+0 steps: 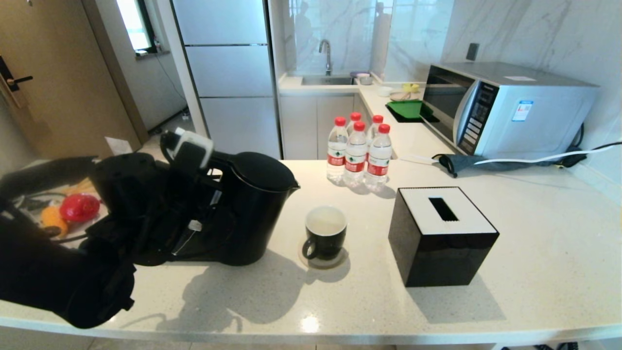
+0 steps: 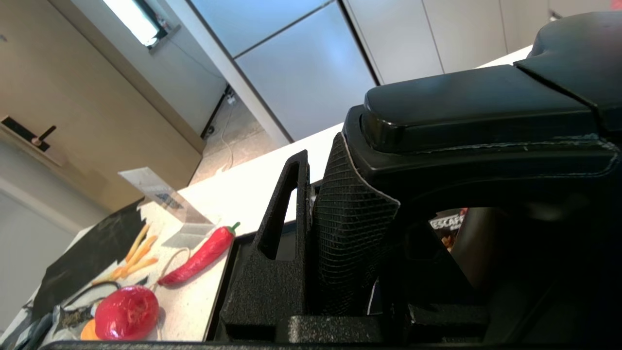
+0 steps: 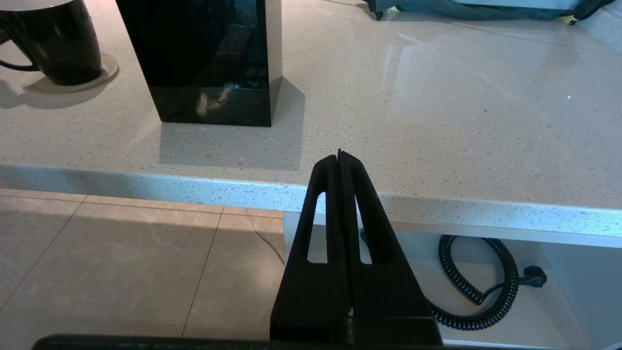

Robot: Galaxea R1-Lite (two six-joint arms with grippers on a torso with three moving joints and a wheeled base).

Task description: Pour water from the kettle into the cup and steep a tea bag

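Note:
The matte black kettle (image 1: 257,209) is held upright above the left of the counter, its spout pointing toward the cup. My left gripper (image 1: 201,194) is shut on the kettle's loop handle (image 2: 476,116). One mesh pad (image 2: 347,233) presses against the handle and the far finger is hidden in the dark. The black cup (image 1: 325,233) sits on a round coaster just right of the kettle, with a pale inside. No tea bag is in view. My right gripper (image 3: 339,158) is shut and empty, low in front of the counter's front edge.
A black cube tissue box (image 1: 440,233) stands right of the cup. Several red-capped bottles (image 1: 359,150) stand behind it and a microwave (image 1: 505,107) is at the back right. A red chili (image 2: 199,255) and a tomato (image 2: 126,311) lie left of the kettle.

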